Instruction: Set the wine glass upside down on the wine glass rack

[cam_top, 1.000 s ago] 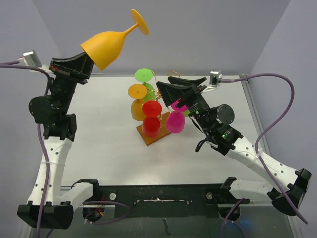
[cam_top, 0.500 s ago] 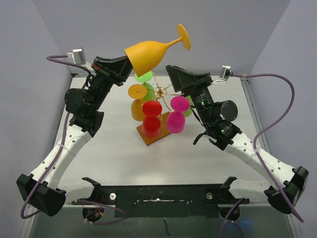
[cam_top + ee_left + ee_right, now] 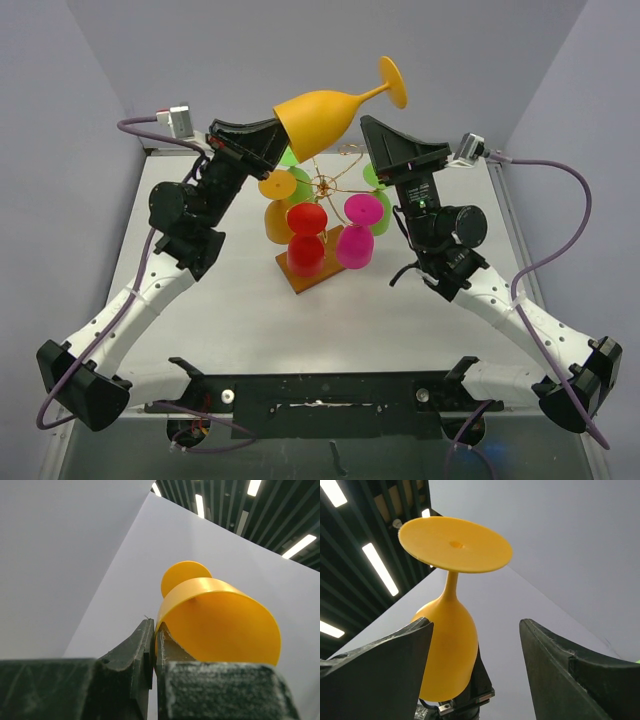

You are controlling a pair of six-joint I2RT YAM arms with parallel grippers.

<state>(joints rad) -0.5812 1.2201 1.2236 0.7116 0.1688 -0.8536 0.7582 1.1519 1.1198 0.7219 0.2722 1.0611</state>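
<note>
Top external view: one wine glass rack (image 3: 316,279), mid-table, bears five glasses (image 3: 306,240). The left gripper (image 3: 272,140) pinches the orange wine glass (image 3: 320,118) by its rim above the rack's far side. The right gripper (image 3: 405,136) is spread wide, empty.

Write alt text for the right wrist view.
An orange wine glass, foot uppermost, shows between the right hand's two open black fingers. The left hand grips its bowl from below, under ceiling lights.

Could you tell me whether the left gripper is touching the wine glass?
Touching. The left wrist view shows the left gripper, jaws closed on the rim of the wine glass.
</note>
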